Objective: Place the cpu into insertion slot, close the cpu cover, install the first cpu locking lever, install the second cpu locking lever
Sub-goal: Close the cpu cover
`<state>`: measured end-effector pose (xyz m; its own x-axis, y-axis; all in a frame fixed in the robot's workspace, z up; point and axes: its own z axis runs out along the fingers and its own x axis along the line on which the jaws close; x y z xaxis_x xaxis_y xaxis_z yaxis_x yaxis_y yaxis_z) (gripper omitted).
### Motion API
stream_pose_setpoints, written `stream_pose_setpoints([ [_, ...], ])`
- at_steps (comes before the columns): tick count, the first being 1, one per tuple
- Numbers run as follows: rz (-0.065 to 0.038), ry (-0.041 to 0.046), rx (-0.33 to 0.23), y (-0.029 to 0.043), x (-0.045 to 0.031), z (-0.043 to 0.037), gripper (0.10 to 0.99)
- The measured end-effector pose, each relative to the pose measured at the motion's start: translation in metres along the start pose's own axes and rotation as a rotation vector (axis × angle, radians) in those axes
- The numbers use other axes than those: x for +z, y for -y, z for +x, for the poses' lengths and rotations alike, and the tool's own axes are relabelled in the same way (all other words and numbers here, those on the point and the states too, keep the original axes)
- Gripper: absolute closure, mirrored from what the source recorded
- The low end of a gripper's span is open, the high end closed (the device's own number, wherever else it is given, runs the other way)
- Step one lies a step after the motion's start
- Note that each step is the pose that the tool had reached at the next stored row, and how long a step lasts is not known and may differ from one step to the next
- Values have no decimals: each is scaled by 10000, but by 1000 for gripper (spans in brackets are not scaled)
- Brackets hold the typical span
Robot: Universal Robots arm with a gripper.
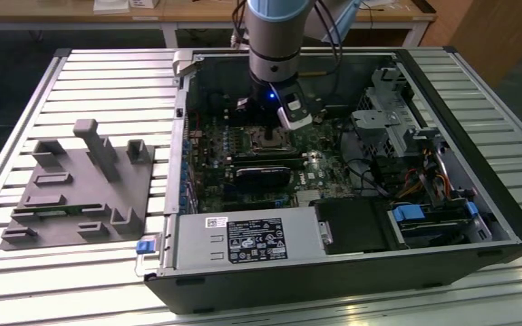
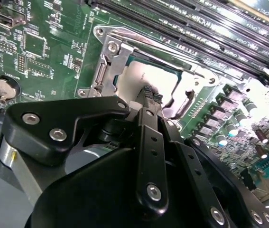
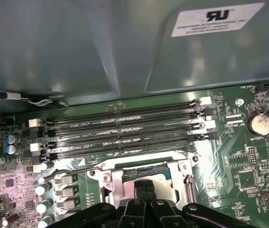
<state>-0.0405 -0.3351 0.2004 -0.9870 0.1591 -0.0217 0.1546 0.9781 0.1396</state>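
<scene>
In the exterior view, looking down from high and well back onto the open computer case (image 1: 334, 170) on the slatted table (image 1: 89, 75). In both wrist views, riding close above the green circuit board (image 2: 34, 52) behind the tool (image 2: 148, 95), facing across the memory slots (image 3: 125, 128) to a grey wall (image 3: 77, 47) in the first wrist view, tilting onto the insertion slot (image 2: 139, 78) in the second wrist view. Sharing the insertion slot, memory slots and tool tip between the two, and catching that patch small in the exterior view.

arm (image 1: 273, 51): grey tube, blue joint | fingers (image 2: 149, 142): black, silver screws
</scene>
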Motion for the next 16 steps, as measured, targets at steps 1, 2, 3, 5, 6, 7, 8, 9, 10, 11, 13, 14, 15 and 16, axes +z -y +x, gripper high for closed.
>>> stream_pose_setpoints([
  [1, 2, -3, 0, -1, -2, -4, 980],
  [2, 3, -4, 1, -2, -7, -7, 980],
  [3, 1, -4, 1, -4, -13, -10, 980],
  [5, 1, -3, 1, -6, -25, -15, 980],
  [6, 4, -2, 0, -7, -28, -17, 980],
  [7, 33, 4, 1, -8, -28, -18, 980],
  [8, 113, 15, -2, -8, -29, -18, 980],
  [9, 229, 32, -8, -8, -30, -18, 980],
  [10, 351, 51, -14, -7, -30, -18, 980],
  [11, 473, 71, -20, -8, -29, -18, 980],
  [13, 582, 88, -25, -7, -29, -19, 980],
  [14, 583, 88, -26, -7, -29, -18, 980],
  [15, 585, 88, -25, -6, -29, -14, 980],
  [16, 584, 88, -26, -5, -28, -6, 980],
])
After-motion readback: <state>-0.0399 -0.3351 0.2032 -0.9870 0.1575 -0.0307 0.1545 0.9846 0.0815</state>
